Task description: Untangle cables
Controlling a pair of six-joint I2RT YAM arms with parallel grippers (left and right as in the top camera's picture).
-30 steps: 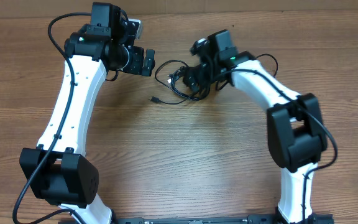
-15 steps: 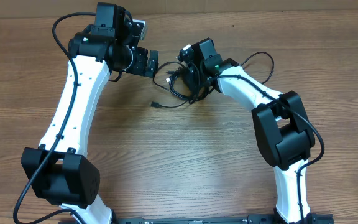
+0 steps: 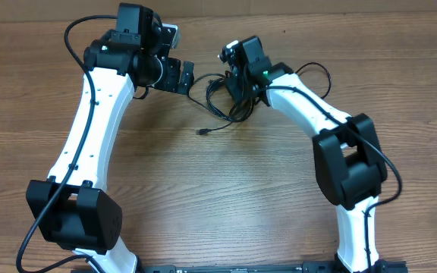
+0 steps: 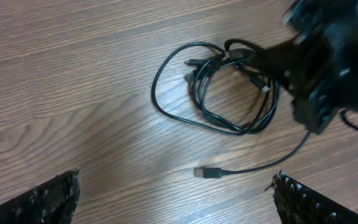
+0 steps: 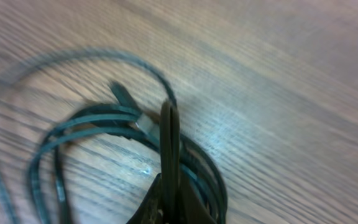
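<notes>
Since a second ago the right gripper (image 3: 232, 82) has closed, fingers together in the tangled cables (image 3: 217, 105) on the table (image 3: 203, 189); their loose plug (image 3: 202, 131) has shifted. Left gripper (image 3: 182, 76) hangs just beside, jaws apart.

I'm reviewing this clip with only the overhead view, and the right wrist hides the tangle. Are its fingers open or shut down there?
Observer: Shut. In the right wrist view the right fingers are pressed together over the cable bundle. I cannot tell whether a strand is pinched.
Operator: And the left side?
Observer: The left wrist view shows the left fingers wide apart with a loose plug on the table showing between them. The bundle lies ahead of them, untouched.
Operator: Anything inside the coils I'm missing?
Observer: A silver-tipped plug sits among the strands, just beside the shut fingers.
</notes>
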